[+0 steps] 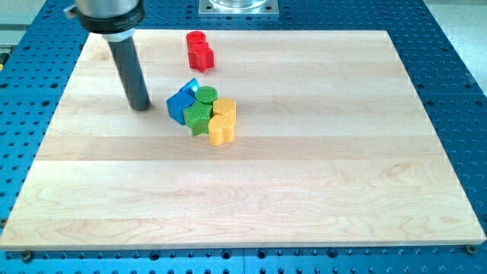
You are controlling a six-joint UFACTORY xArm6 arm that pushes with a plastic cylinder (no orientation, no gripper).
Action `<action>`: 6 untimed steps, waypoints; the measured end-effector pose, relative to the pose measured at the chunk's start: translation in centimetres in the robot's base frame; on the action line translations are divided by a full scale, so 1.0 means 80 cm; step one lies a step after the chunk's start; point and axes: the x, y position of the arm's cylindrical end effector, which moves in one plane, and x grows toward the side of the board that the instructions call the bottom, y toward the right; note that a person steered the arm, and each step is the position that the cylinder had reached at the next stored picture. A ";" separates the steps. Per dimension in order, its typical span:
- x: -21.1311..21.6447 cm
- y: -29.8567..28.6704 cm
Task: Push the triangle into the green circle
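Observation:
My tip (140, 107) rests on the board to the left of a tight cluster of blocks. Nearest it is a blue block (179, 104), with a blue triangle (191, 86) just behind it, touching the green circle (206, 95). A ridged green block (198, 117) sits at the cluster's front. Two yellow blocks are on its right: one (225, 107) beside the green circle, one (221, 130) toward the view's bottom. A small gap separates my tip from the blue block.
Two red blocks (199, 50) stand together near the board's top edge, above the cluster. The wooden board (304, 190) lies on a blue perforated table. A metal base plate (239, 7) is at the view's top.

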 end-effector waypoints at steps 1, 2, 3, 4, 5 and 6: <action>-0.025 0.030; -0.041 0.071; -0.040 0.083; -0.040 0.098; -0.041 0.096; -0.062 0.075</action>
